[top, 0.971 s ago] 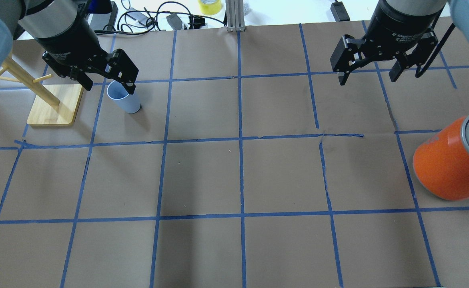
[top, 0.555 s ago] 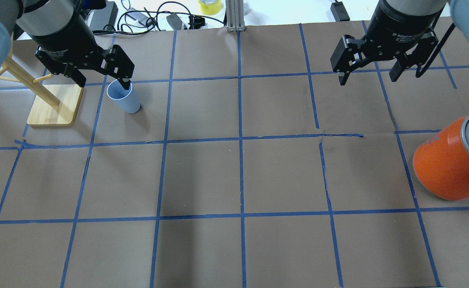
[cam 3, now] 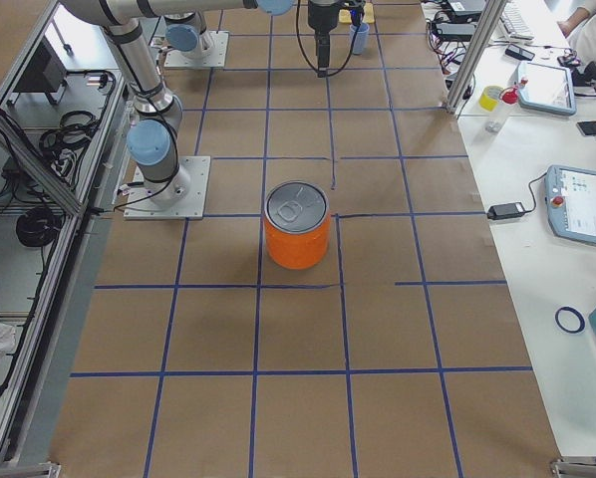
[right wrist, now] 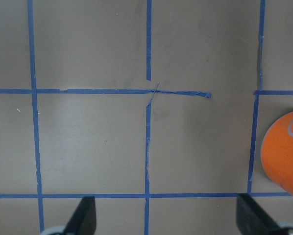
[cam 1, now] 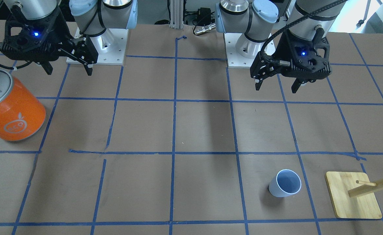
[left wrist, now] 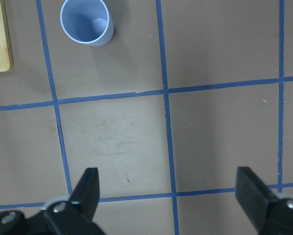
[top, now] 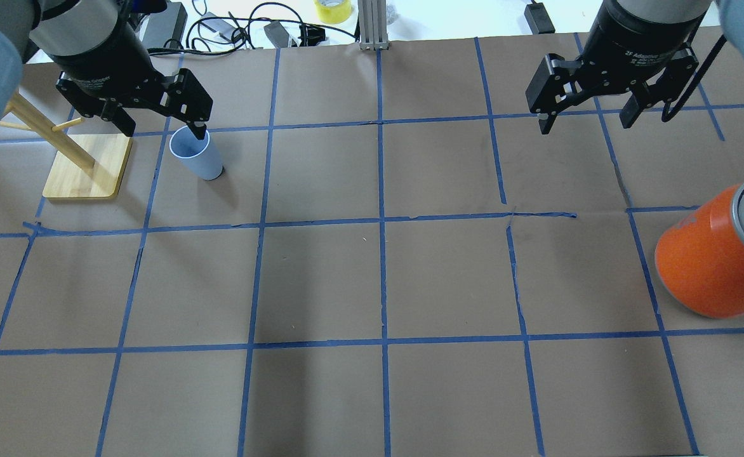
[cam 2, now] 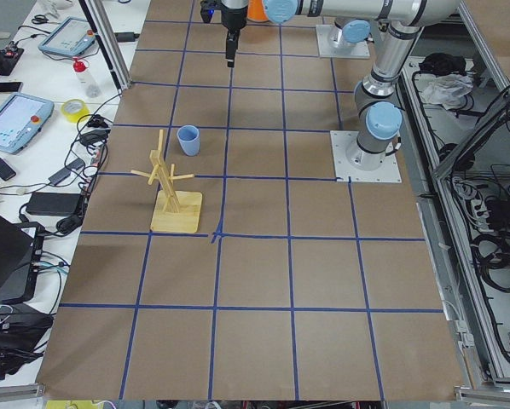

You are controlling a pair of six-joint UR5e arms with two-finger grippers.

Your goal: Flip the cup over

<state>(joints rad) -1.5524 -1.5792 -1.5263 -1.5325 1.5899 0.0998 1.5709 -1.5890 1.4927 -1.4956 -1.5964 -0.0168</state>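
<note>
Hovering L gripper (cam 1: 276, 88): fingers sitting wide apart, gripping nothing.
R gripper (cam 1: 69, 72): fingers sitting apart too, w/ nothing between.
Cup (cam 1: 285, 187): standing mouth-up on table (cam 1: 194, 130), lying beyond L fingers, well apart, near wooden rack (cam 1: 353, 199).

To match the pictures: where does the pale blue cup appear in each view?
Front-facing: cup lower right.
Overhead: cup upper left.
Exterior left: cup upper left.
Exterior right: cup top edge.
Left wrist: cup top left.
Right wrist: not in it.
Landmark: wooden stand beside it.
</note>
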